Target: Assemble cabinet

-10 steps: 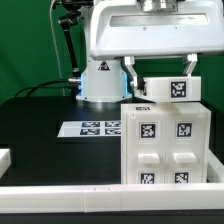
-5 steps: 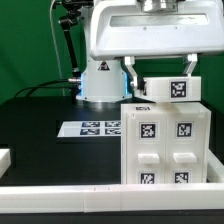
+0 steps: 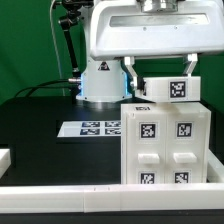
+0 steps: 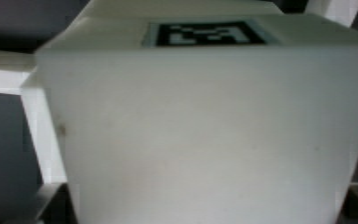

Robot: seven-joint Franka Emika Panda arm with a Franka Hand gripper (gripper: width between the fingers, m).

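Observation:
The cabinet body (image 3: 165,148), a large white box with square tags on its front panels, stands at the exterior view's right near the front rail. A smaller white tagged piece (image 3: 167,88) sits just on or above its top, between my two fingers. My gripper (image 3: 162,72) comes down at a slight tilt and is shut on this piece, with one dark finger (image 3: 131,72) on each side. In the wrist view the white piece (image 4: 202,130) fills nearly the whole picture, its tag (image 4: 206,32) seen only at the top edge. Whether the piece rests fully on the body is hidden.
The marker board (image 3: 90,128) lies flat on the black table left of the cabinet. A long white border rail (image 3: 90,195) runs along the front edge. A small white part (image 3: 5,158) shows at the left edge. The robot base (image 3: 100,82) stands behind.

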